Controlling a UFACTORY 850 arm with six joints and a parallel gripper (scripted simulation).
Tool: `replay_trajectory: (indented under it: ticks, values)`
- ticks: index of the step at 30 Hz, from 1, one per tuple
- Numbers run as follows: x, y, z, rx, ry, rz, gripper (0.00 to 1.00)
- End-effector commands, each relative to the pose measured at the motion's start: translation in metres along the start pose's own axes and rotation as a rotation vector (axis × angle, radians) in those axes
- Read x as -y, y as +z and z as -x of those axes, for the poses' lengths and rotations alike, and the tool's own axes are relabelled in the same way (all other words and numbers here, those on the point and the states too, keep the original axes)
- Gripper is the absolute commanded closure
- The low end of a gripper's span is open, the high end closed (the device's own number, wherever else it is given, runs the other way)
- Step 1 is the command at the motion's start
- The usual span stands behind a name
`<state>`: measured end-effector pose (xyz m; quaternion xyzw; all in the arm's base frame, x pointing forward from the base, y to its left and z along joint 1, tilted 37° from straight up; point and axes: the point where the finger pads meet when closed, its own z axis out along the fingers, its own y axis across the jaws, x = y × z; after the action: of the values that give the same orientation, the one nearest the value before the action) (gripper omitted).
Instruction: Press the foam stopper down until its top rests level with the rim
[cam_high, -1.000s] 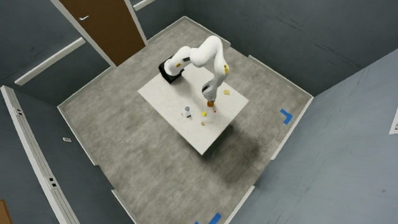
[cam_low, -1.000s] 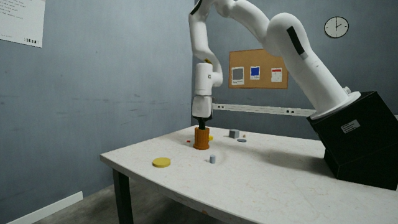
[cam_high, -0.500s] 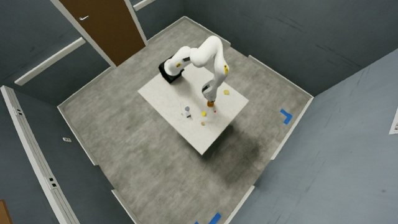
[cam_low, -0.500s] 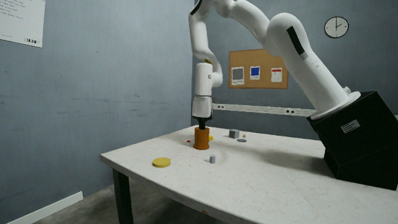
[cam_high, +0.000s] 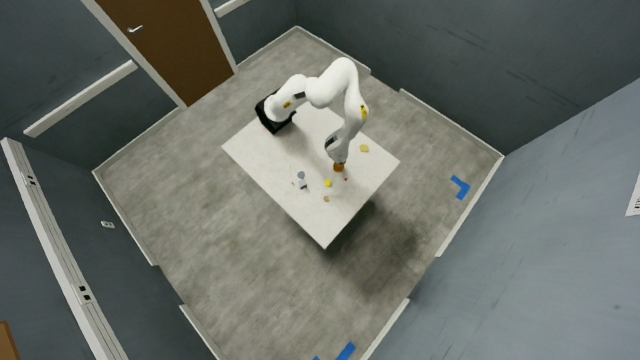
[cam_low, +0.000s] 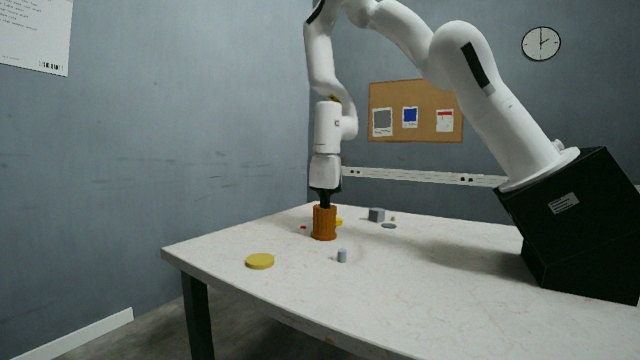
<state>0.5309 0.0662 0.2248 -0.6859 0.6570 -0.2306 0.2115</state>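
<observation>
An orange jar stands upright on the white table; it also shows in the overhead view. My gripper is shut and points straight down, with its dark fingertips at the jar's mouth, at or just inside the rim. The foam stopper is hidden below the rim and behind the fingers. In the overhead view the arm's wrist covers most of the jar.
On the table lie a yellow disc, a small grey cylinder, a grey cube, a flat grey disc, a small red piece and a yellow piece behind the jar. The black arm base stands at the right.
</observation>
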Motion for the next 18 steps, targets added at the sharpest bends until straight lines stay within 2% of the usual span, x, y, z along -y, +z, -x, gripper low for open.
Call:
replay_trajectory:
  ticks: [1,18]
  values:
    - [0.0006,-0.0007,0.0001,0.000,0.000,-0.001,1.00]
    - [0.0006,-0.0068,0.0000,0.000,0.000,-0.001,1.00]
